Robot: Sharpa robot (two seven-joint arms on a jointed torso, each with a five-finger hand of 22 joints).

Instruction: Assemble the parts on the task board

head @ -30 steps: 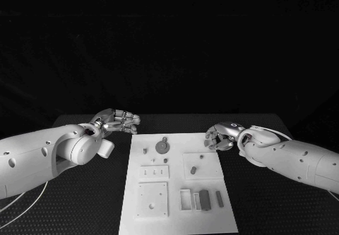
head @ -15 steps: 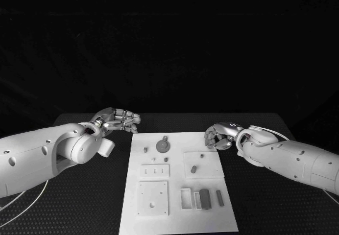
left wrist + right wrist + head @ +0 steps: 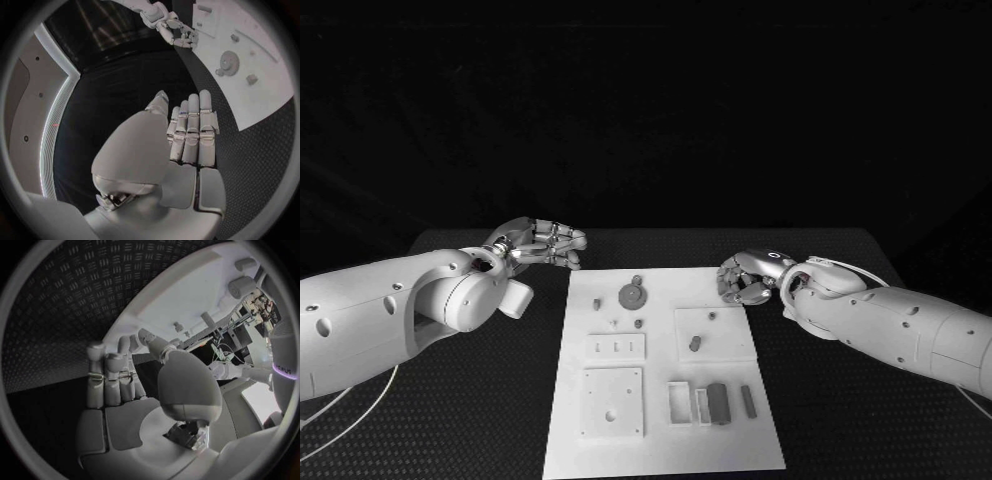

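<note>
In the head view, the white board (image 3: 664, 370) lies in the middle of the black counter (image 3: 473, 400), its long side running away from the robot. On its far part lies a round gear-like disc (image 3: 633, 295), with a small peg (image 3: 599, 304) beside it and another small piece (image 3: 639, 324) just nearer. A raised square plate on the right side of the board carries a short dark peg (image 3: 695, 344). Near the front edge, a dark bar (image 3: 717, 403) sits among pale rectangular slots, with a thinner grey strip (image 3: 747, 402) just to its right. The left hand (image 3: 538, 245) hangs beyond the board's far left corner, off the board, its fingers curled in with nothing seen in them. The right hand (image 3: 750, 278) is at the board's far right edge, fingers also curled inward and holding nothing that can be seen.

In the left wrist view, the left hand (image 3: 187, 135) shows its fingers side by side and bent forward above the dark counter (image 3: 250, 165), empty. The board (image 3: 250, 60) lies off to one side with the disc (image 3: 229, 63) on it, and the right hand (image 3: 172, 27) rests by the board's edge.

In the right wrist view, the right hand (image 3: 122, 380) has its fingers close together and bent, with nothing between them. The board (image 3: 181, 300) lies past the fingertips, bearing small pegs (image 3: 179, 326).
</note>
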